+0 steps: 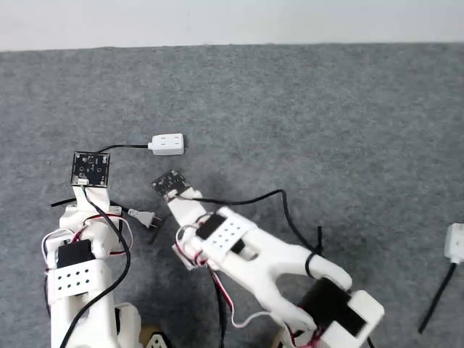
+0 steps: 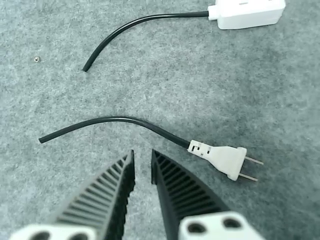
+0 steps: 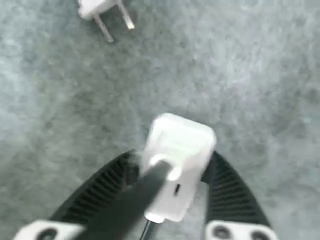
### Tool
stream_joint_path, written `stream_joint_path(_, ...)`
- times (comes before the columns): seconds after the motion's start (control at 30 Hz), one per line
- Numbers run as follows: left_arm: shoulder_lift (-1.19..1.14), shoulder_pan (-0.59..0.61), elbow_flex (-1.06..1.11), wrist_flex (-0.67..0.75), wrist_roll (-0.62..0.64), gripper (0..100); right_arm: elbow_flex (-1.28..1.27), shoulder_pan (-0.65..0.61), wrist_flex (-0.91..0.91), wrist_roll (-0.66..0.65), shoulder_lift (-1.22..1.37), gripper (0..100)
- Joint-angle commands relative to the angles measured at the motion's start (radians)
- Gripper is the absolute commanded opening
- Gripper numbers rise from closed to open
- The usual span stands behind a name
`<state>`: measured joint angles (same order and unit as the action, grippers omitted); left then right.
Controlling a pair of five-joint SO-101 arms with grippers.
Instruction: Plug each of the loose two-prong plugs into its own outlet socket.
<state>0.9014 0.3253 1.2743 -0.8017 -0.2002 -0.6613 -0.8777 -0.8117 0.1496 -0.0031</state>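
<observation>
A loose white two-prong plug (image 2: 225, 161) on a short black cord (image 2: 115, 121) lies on the grey carpet, its prongs pointing away from the cord. My left gripper (image 2: 142, 152) hovers beside that cord, narrowly open with nothing between its fingers. Farther off sits a white outlet socket (image 2: 247, 12) with its own cut cord. From above, the plug (image 1: 147, 217) lies between the two arms and the socket (image 1: 167, 144) beyond them. My right gripper (image 3: 172, 157) is closing on a white socket block (image 3: 180, 145) whose black cord runs back over it. The plug's prongs (image 3: 112, 22) lie just ahead of it.
Another white socket (image 1: 454, 243) with a black cord lies at the right edge of the carpet. The right arm's camera cable (image 1: 286, 210) loops across the middle. The left arm (image 1: 80, 254) stands at the front left. A pale wall borders the far side.
</observation>
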Motion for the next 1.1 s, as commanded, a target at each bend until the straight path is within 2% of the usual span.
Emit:
stream_joint_path(0.0, 0.009, 0.009, -0.007, 0.028, -0.015, 5, 0.086, 0.101, -0.11, -0.063, -0.022, 0.5)
stream_joint_path(0.13, 0.009, 0.009, -0.007, 0.028, -0.015, 5, 0.121, 0.341, -0.325, -0.095, -0.237, 0.9)
stream_joint_path(0.3, 0.009, 0.009, -0.005, 0.028, -0.015, 5, 0.106, 0.739, -0.59, -0.293, -0.564, 0.9)
stream_joint_path(0.47, 0.009, 0.008, -0.005, 0.023, -0.014, 5, -0.002, 1.233, -0.515, -0.448, -0.733, 0.9)
stream_joint_path(0.6, 0.009, 0.003, 0.002, 0.025, -0.014, 5, -0.077, 1.503, -0.341, -0.572, -0.716, 0.9)
stream_joint_path(0.73, 0.009, 0.003, 0.004, 0.023, -0.014, 5, -0.133, 1.649, -0.165, -0.609, -0.615, 0.9)
stream_joint_path(0.9, 0.009, 0.002, 0.005, 0.021, -0.014, 6, -0.137, 1.713, 0.002, -0.611, -0.406, 1.8)
stream_joint_path(1.0, 0.009, 0.002, 0.005, 0.02, -0.014, 6, -0.11, 1.712, 0.019, -0.605, -0.309, 10.6)
stream_joint_path(1.07, 0.011, 0.002, -0.001, -0.009, -0.014, 9, -0.049, 1.705, -0.067, -0.605, -0.289, 19.6)
